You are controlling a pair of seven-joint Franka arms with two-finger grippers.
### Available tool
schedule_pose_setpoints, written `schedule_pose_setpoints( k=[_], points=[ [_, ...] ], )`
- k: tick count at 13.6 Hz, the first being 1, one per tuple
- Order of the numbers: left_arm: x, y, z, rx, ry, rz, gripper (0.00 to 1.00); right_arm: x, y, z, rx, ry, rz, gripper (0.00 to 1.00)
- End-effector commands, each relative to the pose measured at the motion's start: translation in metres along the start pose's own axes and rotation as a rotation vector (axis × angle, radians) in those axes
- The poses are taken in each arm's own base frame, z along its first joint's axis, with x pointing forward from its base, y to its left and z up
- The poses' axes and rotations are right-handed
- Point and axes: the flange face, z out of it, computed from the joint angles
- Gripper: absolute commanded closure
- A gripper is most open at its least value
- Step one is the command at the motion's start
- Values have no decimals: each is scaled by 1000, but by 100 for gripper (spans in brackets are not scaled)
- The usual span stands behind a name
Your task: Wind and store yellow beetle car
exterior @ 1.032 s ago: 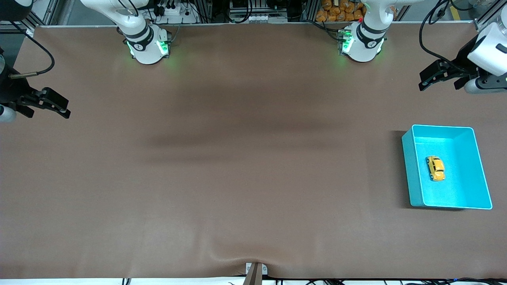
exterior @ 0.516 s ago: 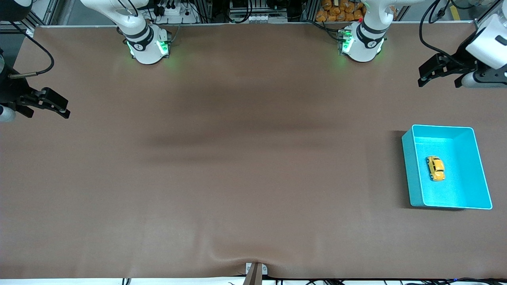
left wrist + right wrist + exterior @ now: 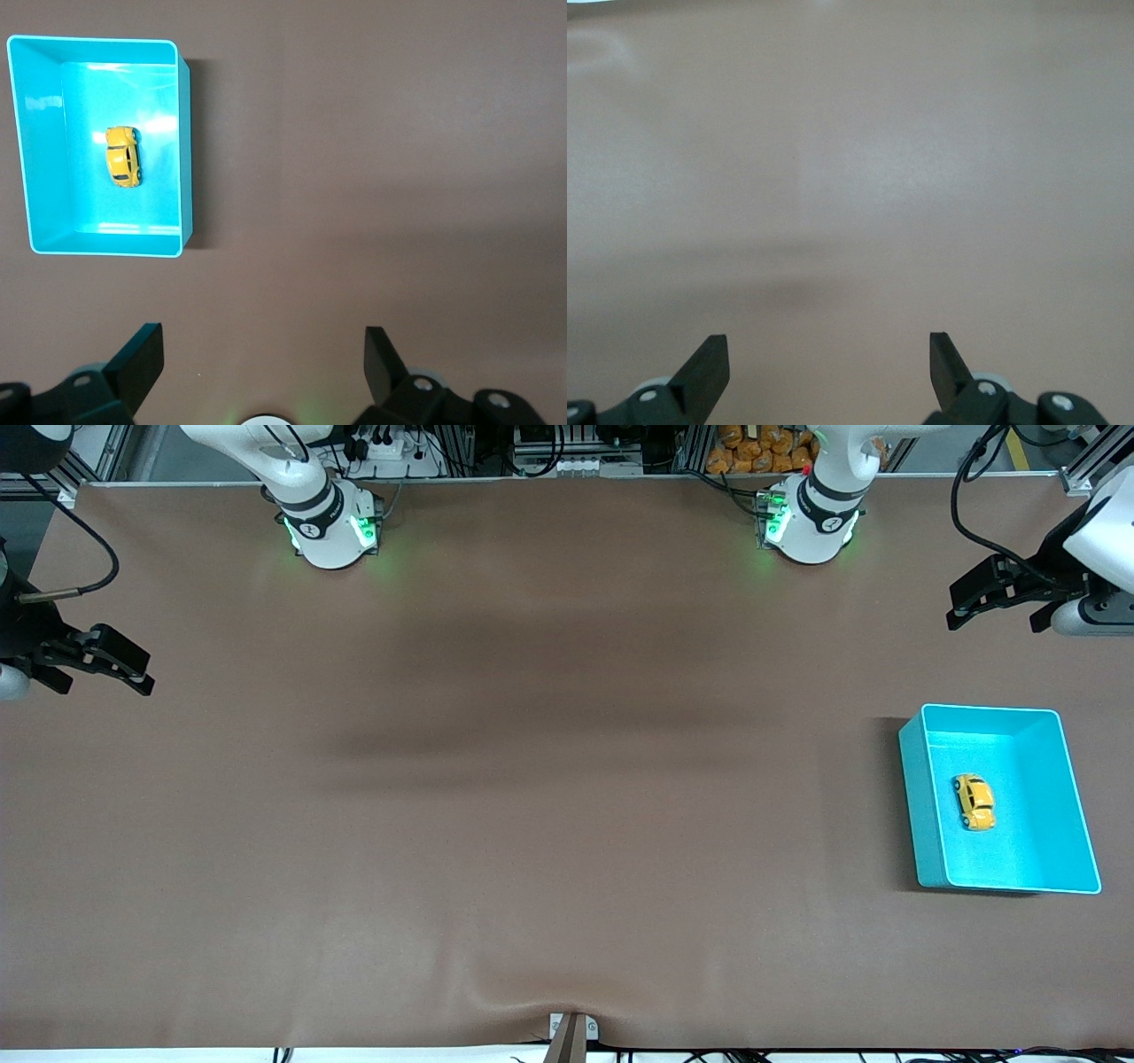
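Note:
The yellow beetle car [image 3: 974, 802] lies on its wheels inside the turquoise bin [image 3: 921, 815] toward the left arm's end of the table. The left wrist view looks down on the car [image 3: 122, 157] and the bin [image 3: 184, 159]. My left gripper [image 3: 957, 609] hangs over bare table apart from the bin, open, with nothing between its fingers [image 3: 142, 359]. My right gripper [image 3: 142, 677] waits over the table's edge at the right arm's end, open and empty, with only brown tabletop between its fingers [image 3: 709, 359].
A brown mat [image 3: 549, 797] covers the whole table, with a slight wrinkle near the front edge. A small bracket [image 3: 571, 1032] sits at the middle of that edge. Both arm bases [image 3: 332, 527] stand along the table's back edge.
My left gripper has drifted a little toward the left arm's end of the table. The right gripper has shifted very slightly. The car and bin have not moved.

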Motion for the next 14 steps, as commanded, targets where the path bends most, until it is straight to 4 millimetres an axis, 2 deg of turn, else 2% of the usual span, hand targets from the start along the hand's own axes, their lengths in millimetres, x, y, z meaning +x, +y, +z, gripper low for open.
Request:
schedule_pose_setpoints(
  k=[1, 5, 9, 14],
  points=[
    [-2, -7, -11, -5, 0, 53, 0, 1, -2, 2, -3, 8, -11, 0],
    [-2, -7, -11, -6, 0, 33, 0, 1, 0, 1, -10, 10, -11, 0],
    [1, -22, -8, -3, 4, 4, 0, 1, 0, 3, -14, 4, -13, 0],
    [4, -23, -5, -3, 7, 2, 0, 3, 1, 7, -15, 2, -9, 0]
  ],
)
